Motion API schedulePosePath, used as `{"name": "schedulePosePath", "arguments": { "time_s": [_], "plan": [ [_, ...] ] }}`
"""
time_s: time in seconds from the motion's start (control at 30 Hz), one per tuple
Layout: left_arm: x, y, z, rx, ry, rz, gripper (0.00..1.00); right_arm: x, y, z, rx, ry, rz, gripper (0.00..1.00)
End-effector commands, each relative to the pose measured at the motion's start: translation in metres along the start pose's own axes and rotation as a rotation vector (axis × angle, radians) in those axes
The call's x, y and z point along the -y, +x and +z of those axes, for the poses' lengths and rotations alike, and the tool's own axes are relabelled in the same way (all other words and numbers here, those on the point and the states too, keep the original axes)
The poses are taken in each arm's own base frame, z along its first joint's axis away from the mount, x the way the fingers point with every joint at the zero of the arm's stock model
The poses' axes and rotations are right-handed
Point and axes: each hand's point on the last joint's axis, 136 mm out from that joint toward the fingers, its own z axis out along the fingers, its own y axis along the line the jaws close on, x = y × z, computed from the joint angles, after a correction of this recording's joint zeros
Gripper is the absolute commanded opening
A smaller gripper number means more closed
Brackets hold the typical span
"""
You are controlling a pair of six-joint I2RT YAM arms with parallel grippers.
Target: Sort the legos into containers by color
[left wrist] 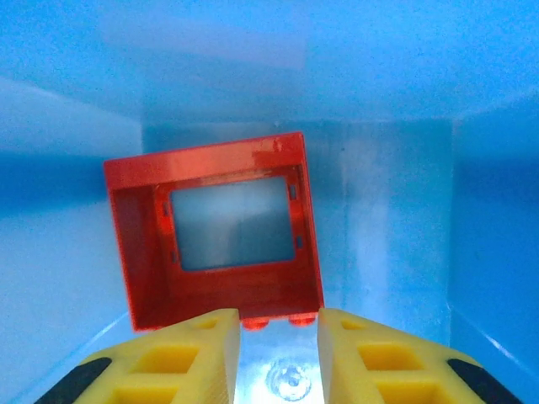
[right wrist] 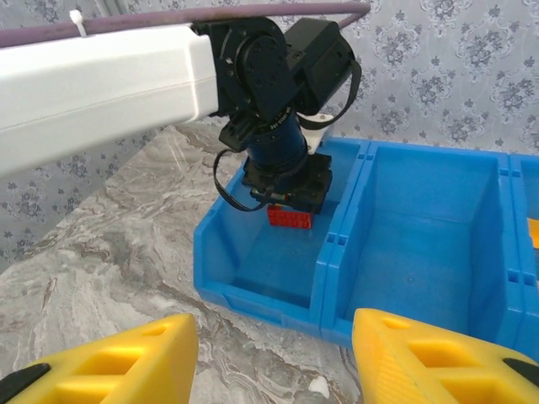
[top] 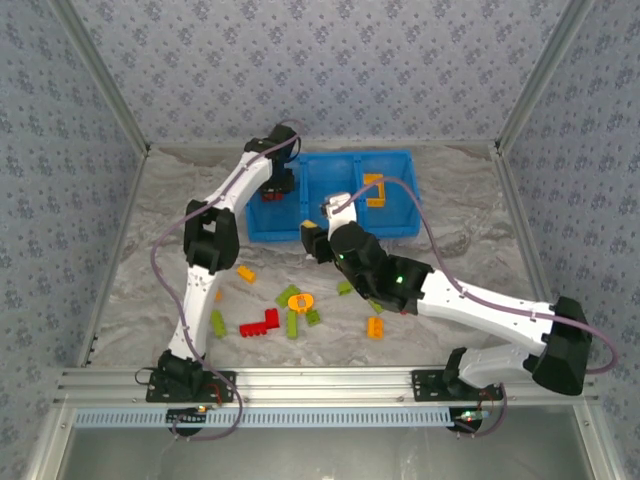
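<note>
A red open square frame lego (left wrist: 139, 252) lies tilted on the floor of the blue bin's (left wrist: 404, 210) left compartment. My left gripper (left wrist: 278, 337) hangs just over it, open, and the brick's studs show right at its yellow fingertips. From the right wrist view, the left gripper (right wrist: 286, 198) is down inside that compartment with the red lego (right wrist: 290, 217) under it. My right gripper (right wrist: 274, 353) is open and empty over the table in front of the bin (right wrist: 337, 244). From above, the left gripper (top: 278, 185) is in the bin (top: 345, 158) and the right gripper (top: 312, 235) is at its front wall.
An orange lego (top: 375, 190) lies in the right compartment. Loose legos are scattered on the marble table in front: a red one (top: 258, 324), an orange ring (top: 301, 299), green ones (top: 292, 322), (top: 218, 323), orange ones (top: 375, 327), (top: 245, 273). Patterned walls enclose the table.
</note>
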Motion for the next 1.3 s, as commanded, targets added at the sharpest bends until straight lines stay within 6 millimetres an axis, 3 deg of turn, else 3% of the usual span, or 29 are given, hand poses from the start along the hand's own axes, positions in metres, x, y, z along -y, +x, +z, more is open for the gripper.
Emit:
{"name": "schedulePosePath", "arguments": {
  "time_s": [0.0,0.13,0.27,0.33,0.5,0.67,0.83,0.97,1.07,1.27],
  "plan": [
    [0.002,-0.03,-0.093,0.163,0.024,-0.021,0.37,0.019,-0.004,-0.013,-0.004,0.051,0.006,0.54],
    [0.001,-0.033,-0.159,0.27,0.051,-0.061,0.47,0.037,0.005,-0.026,-0.048,0.083,0.001,0.54],
    [0.003,-0.011,-0.222,0.346,0.135,-0.076,0.59,0.058,0.03,-0.04,-0.136,0.134,0.013,0.57],
    [0.009,0.013,-0.253,0.368,0.214,-0.063,0.65,0.07,0.05,-0.045,-0.211,0.159,0.047,0.61],
    [0.021,0.107,-0.294,0.316,0.456,-0.03,0.76,0.083,0.111,-0.045,-0.461,0.206,0.085,0.63],
    [0.019,0.207,-0.308,0.248,0.6,0.027,0.83,0.073,0.158,-0.032,-0.654,0.182,0.083,0.7],
    [0.007,0.269,-0.307,0.234,0.675,0.041,0.86,0.07,0.203,-0.009,-0.841,0.219,0.076,0.72],
    [0.001,0.292,-0.3,0.252,0.702,0.02,0.88,0.07,0.228,0.011,-0.94,0.241,0.058,0.79],
    [0.003,0.298,-0.296,0.252,0.698,0.02,0.88,0.066,0.239,0.025,-0.97,0.243,0.044,0.76],
    [0.011,0.295,-0.3,0.248,0.693,0.053,0.87,0.078,0.257,0.031,-1.022,0.332,0.029,0.66]
  ]
}}
